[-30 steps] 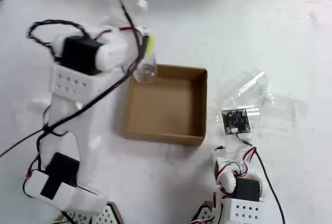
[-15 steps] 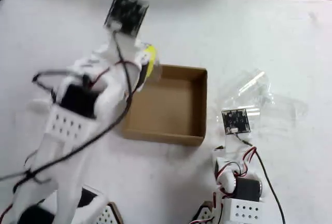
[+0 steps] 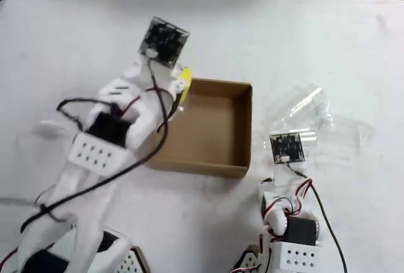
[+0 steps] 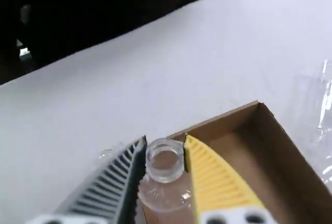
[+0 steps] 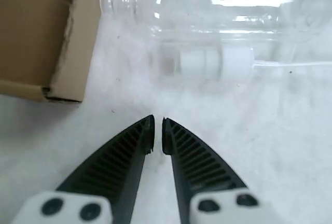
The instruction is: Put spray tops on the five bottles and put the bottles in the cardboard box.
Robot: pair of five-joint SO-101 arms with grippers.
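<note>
From the high view, the left end effector [image 3: 179, 88] sits at the far left corner of the cardboard box [image 3: 203, 129], its yellow finger over the rim. A second ago the left arm stretched farther out, with its wrist board at the far desk edge and the bottle plainly visible under the fingers. The arm has since folded back and the board now lies close behind the end effector, which hides most of the bottle from above. The right end effector [image 3: 287, 135] has not moved. It points at the loose bottles [image 3: 315, 116], which lie just beyond it as before, and the box is where it was.

In the left wrist view, the grey and yellow fingers are clamped on the neck of the clear bottle [image 4: 165, 163]. Its mouth is open and has no spray top. The box corner lies directly beneath the end effector, on the yellow finger's side.

In the right wrist view, the black fingers of the right end effector [image 5: 157, 133] are drawn almost together, with nothing between them. A white spray top [image 5: 213, 60] lies ahead of the tips among the clear loose bottles, and a box corner is ahead and off to one side.

The desk [image 3: 328, 39] is plain white. Past its far edge the room is dark.
</note>
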